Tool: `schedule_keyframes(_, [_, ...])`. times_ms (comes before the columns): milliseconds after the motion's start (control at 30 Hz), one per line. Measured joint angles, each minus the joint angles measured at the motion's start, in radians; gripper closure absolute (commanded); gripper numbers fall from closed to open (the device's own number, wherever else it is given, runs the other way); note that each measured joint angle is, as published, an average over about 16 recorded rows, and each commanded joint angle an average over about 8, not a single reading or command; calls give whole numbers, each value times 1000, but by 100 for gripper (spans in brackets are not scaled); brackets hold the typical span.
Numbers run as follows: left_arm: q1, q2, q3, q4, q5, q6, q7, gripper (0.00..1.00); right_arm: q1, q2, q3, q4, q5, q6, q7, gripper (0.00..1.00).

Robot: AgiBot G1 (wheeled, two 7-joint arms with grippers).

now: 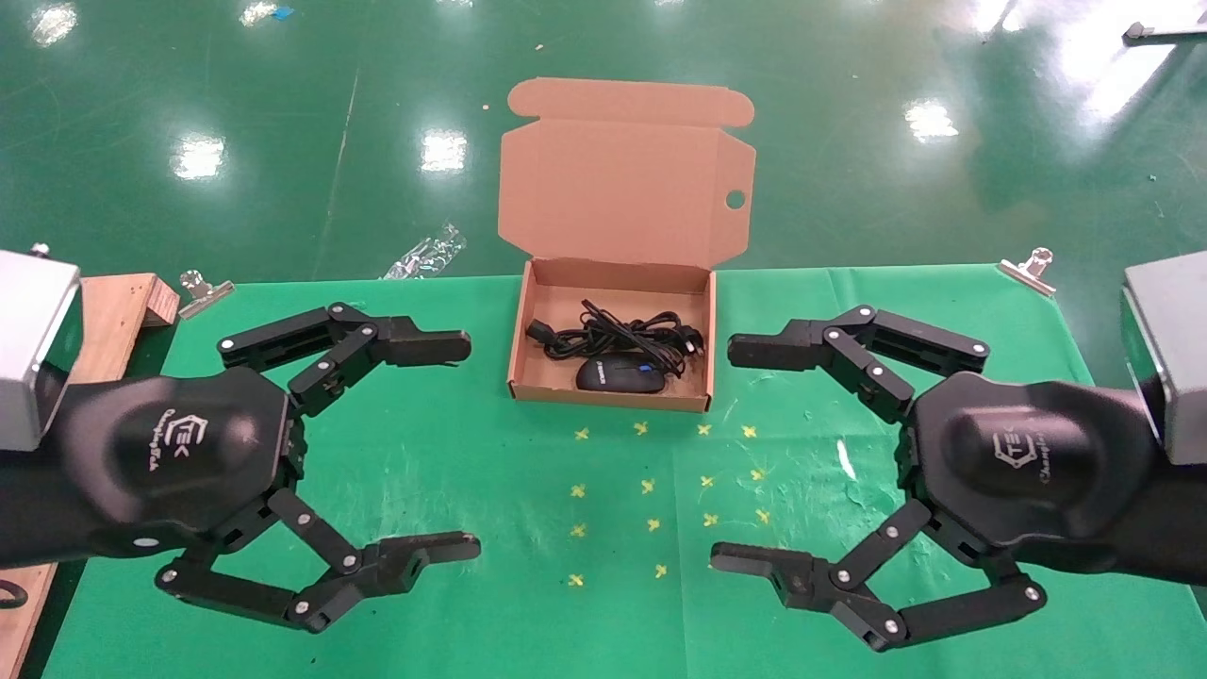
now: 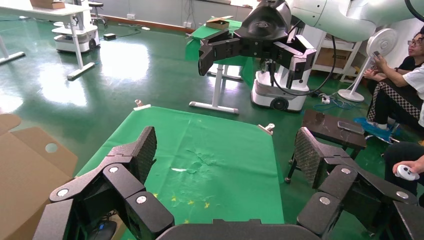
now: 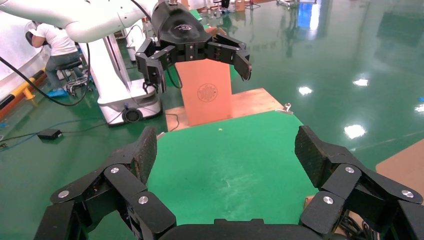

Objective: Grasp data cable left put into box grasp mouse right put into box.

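While both sets of jaws spread wide and hold nothing, left gripper (image 1: 471, 448) and right gripper (image 1: 721, 453) hover over green table cover (image 1: 471, 471), facing each other. Head view best shows box (image 1: 528, 321) interior: data cable (image 1: 613, 332) bundled inside, mouse (image 1: 620, 376) at its near edge, touching cable. Box sits between grippers, farther out, clear of both. Left wrist view catches only lid (image 2: 25, 165) and mouse edge (image 2: 102, 229). Right wrist view shows box corner (image 3: 405, 165), left gripper (image 3: 197, 62) opposite.
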Motion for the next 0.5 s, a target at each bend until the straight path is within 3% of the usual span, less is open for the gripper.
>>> schedule_keyframes(500, [-1, 0, 1, 0, 1, -1, 0, 0, 0, 0, 0, 0, 0, 0, 0, 0])
